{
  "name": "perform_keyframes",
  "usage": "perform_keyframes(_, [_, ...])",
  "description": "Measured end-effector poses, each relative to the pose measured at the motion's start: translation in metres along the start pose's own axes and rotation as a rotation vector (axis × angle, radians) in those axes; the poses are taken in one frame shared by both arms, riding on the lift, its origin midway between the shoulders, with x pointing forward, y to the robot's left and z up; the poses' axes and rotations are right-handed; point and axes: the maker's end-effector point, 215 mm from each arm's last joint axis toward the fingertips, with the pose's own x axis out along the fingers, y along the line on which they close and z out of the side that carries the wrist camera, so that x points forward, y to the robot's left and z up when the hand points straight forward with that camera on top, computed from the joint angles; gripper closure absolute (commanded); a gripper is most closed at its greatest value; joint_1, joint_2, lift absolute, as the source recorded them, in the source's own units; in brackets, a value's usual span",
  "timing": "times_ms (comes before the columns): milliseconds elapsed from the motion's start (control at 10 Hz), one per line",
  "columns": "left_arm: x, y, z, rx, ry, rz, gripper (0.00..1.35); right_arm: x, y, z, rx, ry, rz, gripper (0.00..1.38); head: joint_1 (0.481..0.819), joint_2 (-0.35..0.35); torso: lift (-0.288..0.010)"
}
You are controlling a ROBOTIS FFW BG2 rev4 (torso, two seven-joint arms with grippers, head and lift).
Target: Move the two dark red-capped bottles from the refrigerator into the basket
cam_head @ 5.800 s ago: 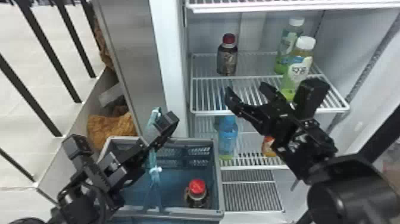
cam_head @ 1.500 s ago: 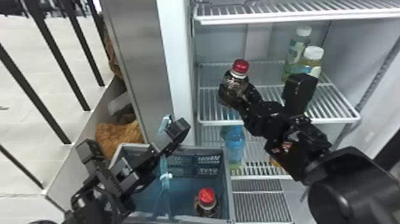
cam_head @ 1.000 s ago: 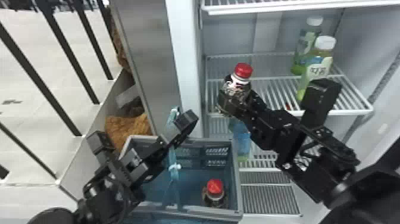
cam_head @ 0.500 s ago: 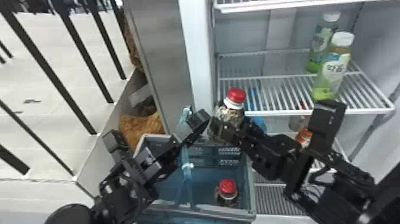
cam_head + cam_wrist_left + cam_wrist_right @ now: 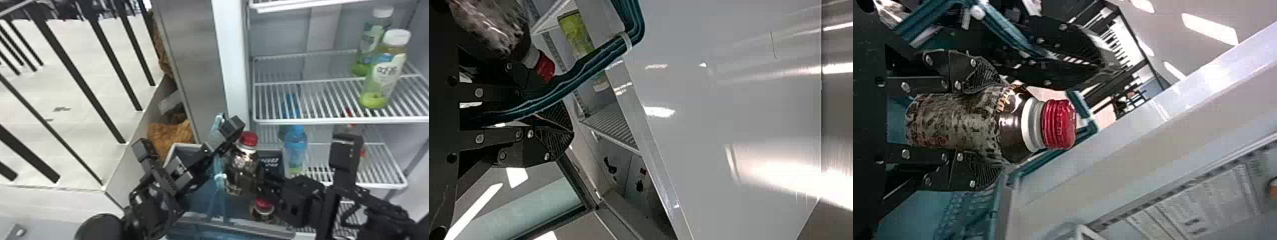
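Carried the bottle (image 5: 244,161) down toward seven o'clock, closer over the basket (image 5: 252,225), since the earlier head view. Pinched round the body by the right gripper (image 5: 985,122), cap up, long axis leaning slightly toward one o'clock. Clamped on the strap (image 5: 219,178) with the left gripper (image 5: 235,126), just beside the held bottle at about eleven. Already inside at five o'clock, cap up: the second bottle (image 5: 263,207). Best lowered by the right gripper, being the one loaded, down and slightly toward seven, keeping that axis steep. Could catch the strap if drifting toward nine, or knock the second bottle if slipping toward five. Probably nothing but lowering and release left.
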Motion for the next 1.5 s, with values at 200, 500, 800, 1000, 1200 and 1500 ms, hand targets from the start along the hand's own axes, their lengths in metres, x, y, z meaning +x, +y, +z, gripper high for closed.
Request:
perform_keyframes(200, [0.0,0.0,0.0,-0.001,-0.001,-0.001,1.2,-0.001,-0.002,-0.008,0.008,0.02,-0.006,0.09,0.695,0.253,-0.034])
perform_keyframes(500, [0.0,0.0,0.001,0.0,-0.004,-0.002,1.2,-0.01,-0.016,0.001,-0.007,-0.007,-0.049,0.14,0.695,0.23,-0.034])
perform_keyframes(800, [-0.001,0.0,0.001,0.0,-0.009,-0.002,1.2,-0.041,-0.043,0.032,-0.07,-0.133,-0.152,0.14,0.695,0.172,-0.034])
perform_keyframes(1000, [-0.003,0.0,0.001,-0.001,-0.012,0.001,1.2,-0.067,-0.062,0.042,-0.095,-0.216,-0.219,0.14,0.695,0.125,-0.034])
perform_keyframes(1200, [-0.003,0.001,0.0,-0.003,-0.012,0.002,1.2,-0.094,-0.078,0.05,-0.129,-0.293,-0.288,0.14,0.695,0.09,-0.034])
perform_keyframes(1500, [-0.004,0.002,0.0,-0.004,-0.014,0.005,1.2,-0.139,-0.103,0.044,-0.147,-0.372,-0.403,0.14,0.695,0.015,-0.034])
